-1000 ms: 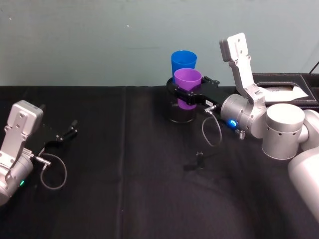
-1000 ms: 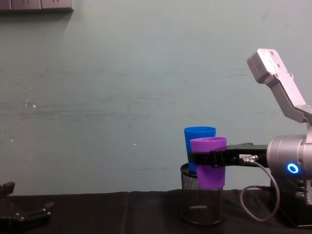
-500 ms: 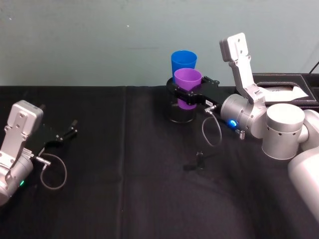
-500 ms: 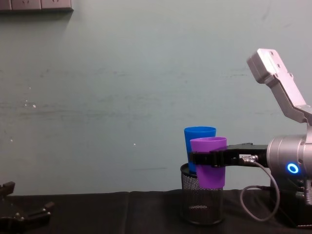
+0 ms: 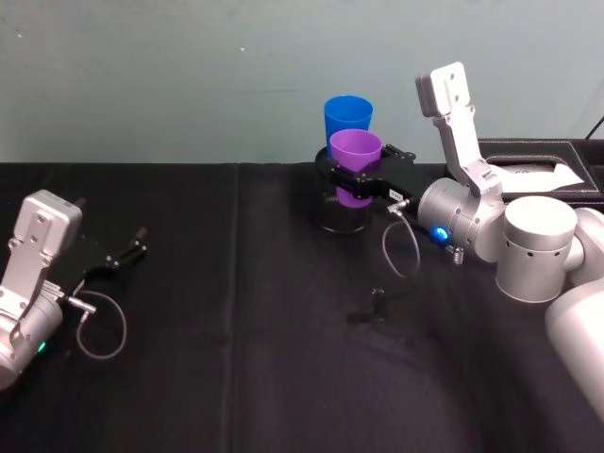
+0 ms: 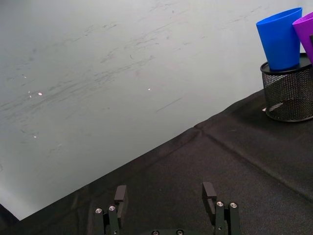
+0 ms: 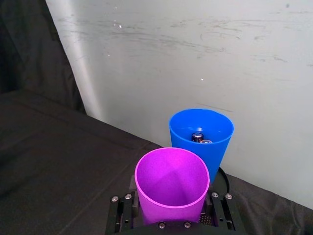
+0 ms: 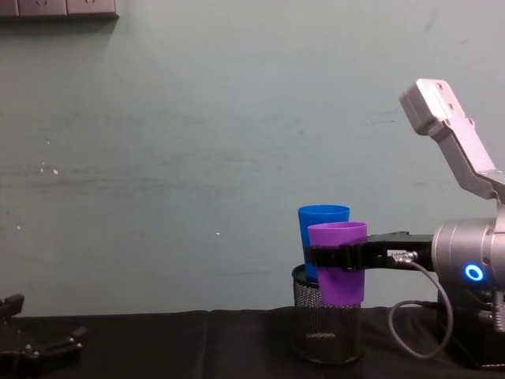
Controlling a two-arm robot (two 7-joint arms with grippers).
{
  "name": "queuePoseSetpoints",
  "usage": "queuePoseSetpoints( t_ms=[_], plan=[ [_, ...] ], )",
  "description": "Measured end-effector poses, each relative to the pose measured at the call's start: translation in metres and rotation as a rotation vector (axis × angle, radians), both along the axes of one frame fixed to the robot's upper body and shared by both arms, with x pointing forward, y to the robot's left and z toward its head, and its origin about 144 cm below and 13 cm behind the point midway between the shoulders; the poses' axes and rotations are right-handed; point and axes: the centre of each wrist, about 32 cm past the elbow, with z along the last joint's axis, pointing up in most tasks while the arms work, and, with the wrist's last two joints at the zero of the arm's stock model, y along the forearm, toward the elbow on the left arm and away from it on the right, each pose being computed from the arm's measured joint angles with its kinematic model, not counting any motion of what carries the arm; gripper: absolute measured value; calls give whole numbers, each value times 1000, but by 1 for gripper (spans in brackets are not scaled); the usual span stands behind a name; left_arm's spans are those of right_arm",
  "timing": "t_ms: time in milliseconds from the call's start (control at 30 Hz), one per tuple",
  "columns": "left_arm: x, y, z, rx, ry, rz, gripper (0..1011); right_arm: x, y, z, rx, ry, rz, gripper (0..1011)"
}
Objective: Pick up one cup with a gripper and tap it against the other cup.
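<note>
The purple cup [image 5: 356, 151] [image 8: 341, 272] [image 7: 171, 183] hangs upright above the table with my right gripper [image 5: 351, 181] [image 8: 336, 257] shut around its middle. Just behind it the blue cup [image 5: 347, 115] [image 8: 319, 225] [image 7: 200, 129] stands upright in a black wire-mesh holder [image 5: 340, 219] [image 8: 327, 335]. The purple cup sits close against the blue cup's near side; I cannot tell if they touch. Small dark items lie inside the blue cup. My left gripper [image 5: 127, 253] [image 6: 164, 191] rests open near the table's left side, far from both cups.
A black tray [image 5: 538, 151] holding white paper stands at the back right, behind the right arm. A small dark object [image 5: 376, 302] lies on the black cloth in front of the holder. The wall rises close behind the cups.
</note>
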Motion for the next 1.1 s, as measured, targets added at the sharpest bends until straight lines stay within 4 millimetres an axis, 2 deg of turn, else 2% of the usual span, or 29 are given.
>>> queuePoseSetpoints(
  t_ms=[1100],
  plan=[
    [0,0,0,0,0,0,1000,0,0,0,0,0,0,720]
  ],
)
